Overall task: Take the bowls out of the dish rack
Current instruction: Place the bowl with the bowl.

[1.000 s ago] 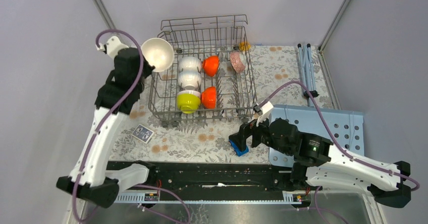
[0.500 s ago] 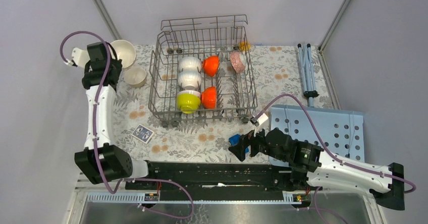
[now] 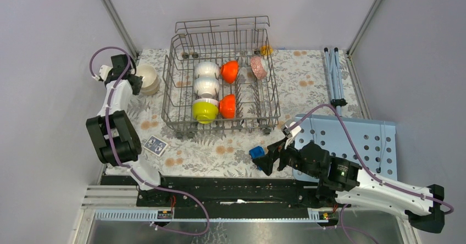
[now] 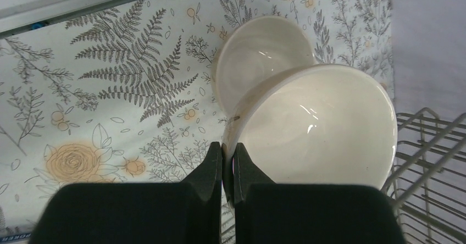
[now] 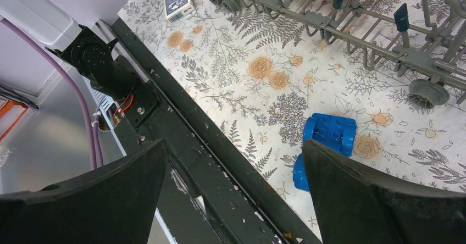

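cream bowl (image 4: pixel 319 126) pinched at its rim by my left fingers (image 4: pixel 211 170), tilted over a second bowl (image 4: pixel 258 57) on the surface (image 4: pixel 82 117) beside the dish rack (image 3: pixel 220 33); right fingers (image 5: pixel 357 200) spread wide.

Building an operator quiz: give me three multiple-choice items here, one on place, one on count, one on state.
1. Where is the blue toy car? A inside the dish rack; B on the floral tablecloth; C in the left hand.
2. How many orange bowls stand in the dish rack? A one; B four; C two.
3. The left hand is: A shut on a cream bowl's rim; B open, empty; C shut on the toy car.
Key: B, it lies on the cloth; C, two show among the tines; A, it pinches the rim.
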You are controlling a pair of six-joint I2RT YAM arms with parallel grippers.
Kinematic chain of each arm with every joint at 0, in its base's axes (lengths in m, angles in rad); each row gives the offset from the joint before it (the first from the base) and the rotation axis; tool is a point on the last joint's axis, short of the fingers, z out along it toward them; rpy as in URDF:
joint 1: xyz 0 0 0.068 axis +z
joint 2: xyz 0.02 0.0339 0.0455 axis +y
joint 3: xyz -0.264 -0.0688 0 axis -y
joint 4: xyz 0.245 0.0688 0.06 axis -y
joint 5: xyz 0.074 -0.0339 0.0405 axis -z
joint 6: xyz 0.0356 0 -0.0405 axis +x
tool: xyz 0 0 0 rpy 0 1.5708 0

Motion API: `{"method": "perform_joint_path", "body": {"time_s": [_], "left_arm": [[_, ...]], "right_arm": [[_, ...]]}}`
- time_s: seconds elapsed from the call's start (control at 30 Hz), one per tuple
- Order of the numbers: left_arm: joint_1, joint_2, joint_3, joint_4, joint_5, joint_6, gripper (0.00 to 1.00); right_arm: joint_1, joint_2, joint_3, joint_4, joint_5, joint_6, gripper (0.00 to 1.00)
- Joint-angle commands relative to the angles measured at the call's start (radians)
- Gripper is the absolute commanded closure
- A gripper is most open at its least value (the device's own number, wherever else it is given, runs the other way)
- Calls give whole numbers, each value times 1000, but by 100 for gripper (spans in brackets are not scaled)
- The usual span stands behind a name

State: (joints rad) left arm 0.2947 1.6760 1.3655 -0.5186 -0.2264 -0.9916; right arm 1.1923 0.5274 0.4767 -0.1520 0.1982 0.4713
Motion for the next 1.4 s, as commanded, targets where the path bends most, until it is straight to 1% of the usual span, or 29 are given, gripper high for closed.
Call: {"method": "perform_joint_path", "body": {"time_s": [0.0,0.23,0.4,0.57,0.73,0.9,1.2,1.37], "left_arm": [[12,25,65,174,21,-10,100],[25,128,127,182,34,-40,100],[28,166,159,182,31,-33,100],[34,181,153,182,28,-35,100],[36,201,181,138,9,-33,100],[35,236,242,55,-13,-40,100],[34,261,275,-8,-47,-46,100],[30,273,271,-8,-45,-47,100]], "right_arm": [[4,3,-4,14,35,-9,2],[4,44,0,16,56,-10,2],[4,66,-7,36,61,-6,2],[4,95,-1,45,62,-9,2],[4,108,6,48,65,-11,2],[4,112,0,48,61,-8,2],[4,104,-14,48,62,5,2],[4,86,-25,43,69,15,2]]}}
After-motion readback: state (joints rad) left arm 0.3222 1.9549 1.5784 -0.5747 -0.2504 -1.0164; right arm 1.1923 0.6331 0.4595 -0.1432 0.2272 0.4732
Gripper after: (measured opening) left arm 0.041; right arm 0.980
